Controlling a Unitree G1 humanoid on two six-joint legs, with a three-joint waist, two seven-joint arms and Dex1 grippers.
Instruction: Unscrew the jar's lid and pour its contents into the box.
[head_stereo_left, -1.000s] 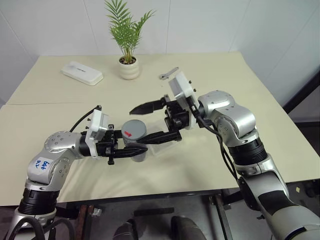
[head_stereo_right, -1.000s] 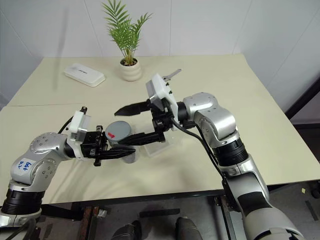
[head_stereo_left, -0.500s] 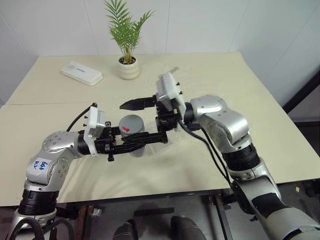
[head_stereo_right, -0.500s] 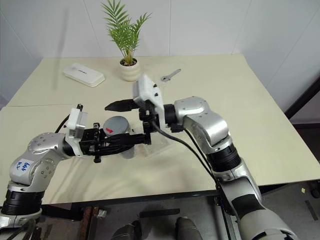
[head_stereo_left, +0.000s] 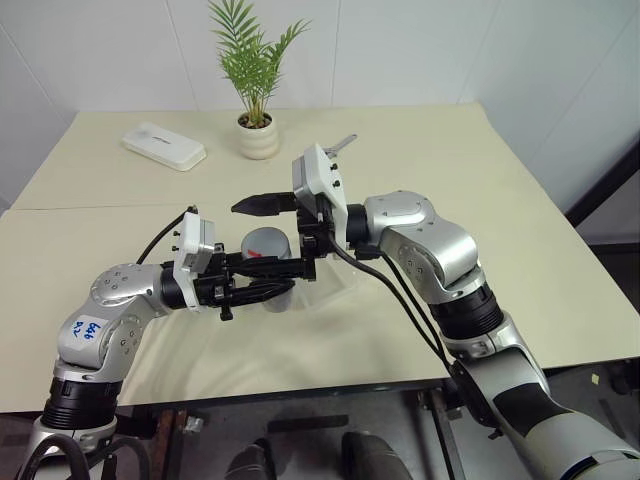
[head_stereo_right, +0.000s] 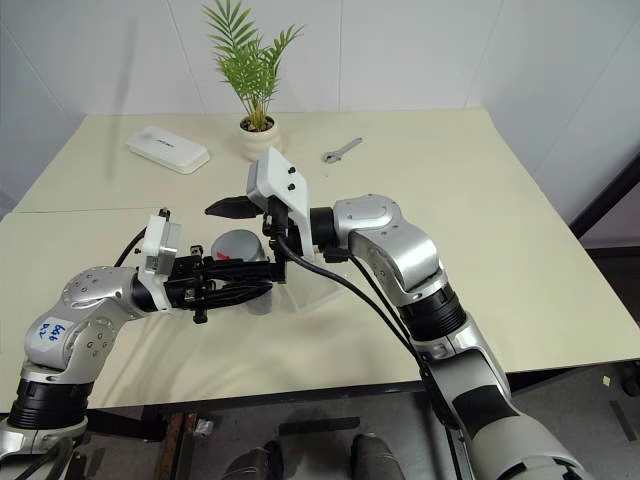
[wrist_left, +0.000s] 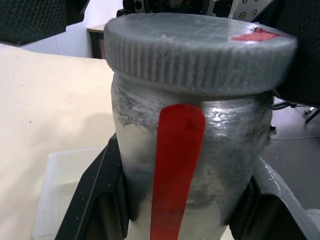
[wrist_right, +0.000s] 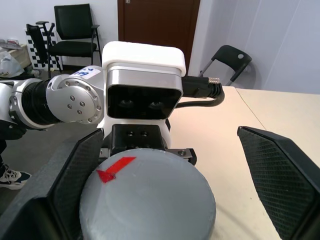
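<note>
- Two hands meet at the middle of the frame, above the cream desk.
- The left hand comes in from the left side and squeezes the jar tight around its body, holding it up off the desk.
- The lid is on the jar, grey and round with a small red arrow on top.
- The right hand reaches in from the right with its fingers spread wide, one on each side of the lid. I think they are not touching it yet.
- The clear box sits on the desk just right of the jar and a little under it.
- To do this step well, the right hand should slide in until the lid sits right between its fingers, then squeeze the ribbed edge evenly and turn.
- The left hand should keep the jar straight and not let it spin, or the lid will not come loose.
- The bits inside are too hard to see.
</note>
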